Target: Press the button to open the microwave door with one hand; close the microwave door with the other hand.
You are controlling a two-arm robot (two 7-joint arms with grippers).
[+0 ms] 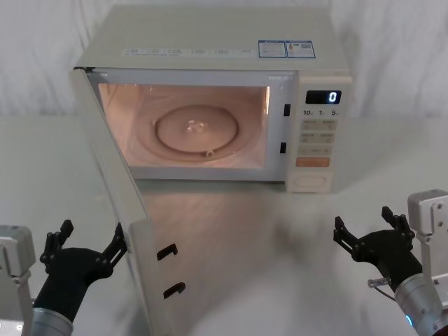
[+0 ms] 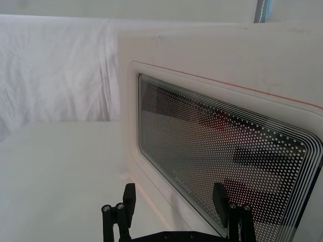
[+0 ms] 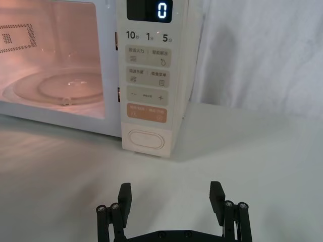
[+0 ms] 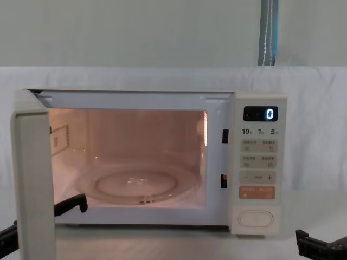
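The microwave door stands swung wide open toward me, hinged at the left, with two black latch hooks on its free edge. In the left wrist view its dark dotted window lies close ahead. My left gripper is open low at the left, beside the door's outer face. I cannot tell whether it touches. The button sits at the bottom of the control panel. My right gripper is open, low and well short of the button.
The lit cavity holds a glass turntable. Above the button are an orange key, small beige keys and a display reading 0. The microwave stands on a white table with a white cloth behind.
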